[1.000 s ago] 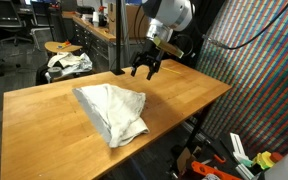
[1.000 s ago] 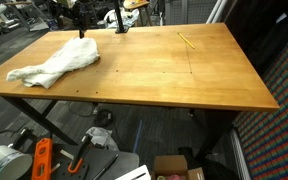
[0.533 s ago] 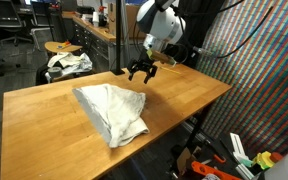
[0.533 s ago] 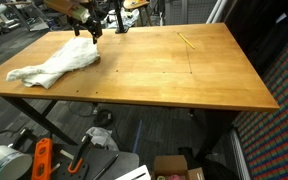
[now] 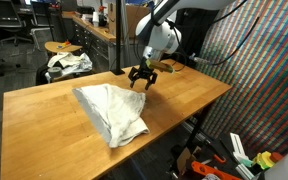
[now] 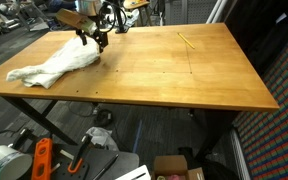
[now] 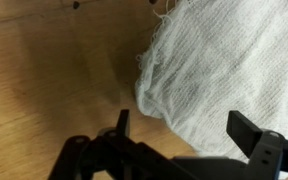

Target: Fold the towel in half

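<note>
The towel [image 5: 112, 110] is an off-white, wrinkled cloth lying bunched on the wooden table [image 5: 184, 95]; it also shows in the other exterior view [image 6: 54, 62] and fills the upper right of the wrist view [image 7: 229, 65]. My gripper [image 5: 142, 80] hangs open just above the towel's far corner, near the table's back edge [image 6: 92, 40]. In the wrist view the gripper [image 7: 184, 128] has its two dark fingers [image 7: 252, 135] spread wide, straddling the towel's rounded edge, with bare wood to the left. Nothing is held.
A stool with a patterned cloth bundle [image 5: 66, 62] stands beyond the table. A thin yellow stick [image 6: 187, 40] lies on the far side of the tabletop. Clutter and tools [image 6: 44, 158] sit on a dark surface beside the table. A woven screen [image 5: 259, 60] stands at the side.
My gripper has come down and moved toward the towel's corner, from above the table's back edge to just over the cloth. The towel has not moved.
</note>
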Robot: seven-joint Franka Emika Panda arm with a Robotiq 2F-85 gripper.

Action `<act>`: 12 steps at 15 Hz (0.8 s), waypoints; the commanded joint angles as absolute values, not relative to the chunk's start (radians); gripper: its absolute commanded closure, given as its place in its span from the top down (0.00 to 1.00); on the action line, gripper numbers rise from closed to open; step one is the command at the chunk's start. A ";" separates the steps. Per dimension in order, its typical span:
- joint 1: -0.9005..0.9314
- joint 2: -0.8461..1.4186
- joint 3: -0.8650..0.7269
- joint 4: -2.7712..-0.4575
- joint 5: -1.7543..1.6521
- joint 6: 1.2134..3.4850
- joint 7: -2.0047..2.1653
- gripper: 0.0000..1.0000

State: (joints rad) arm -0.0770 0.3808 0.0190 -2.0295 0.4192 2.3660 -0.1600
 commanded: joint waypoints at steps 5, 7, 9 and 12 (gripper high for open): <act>-0.100 0.405 0.025 -2.016 0.396 2.398 -0.151 1.00; -0.102 0.405 0.022 -2.024 0.390 2.385 -0.144 1.00; -0.123 0.364 0.020 -2.066 0.390 2.329 -0.171 1.00; -0.167 0.301 0.009 -2.128 0.402 2.267 -0.220 1.00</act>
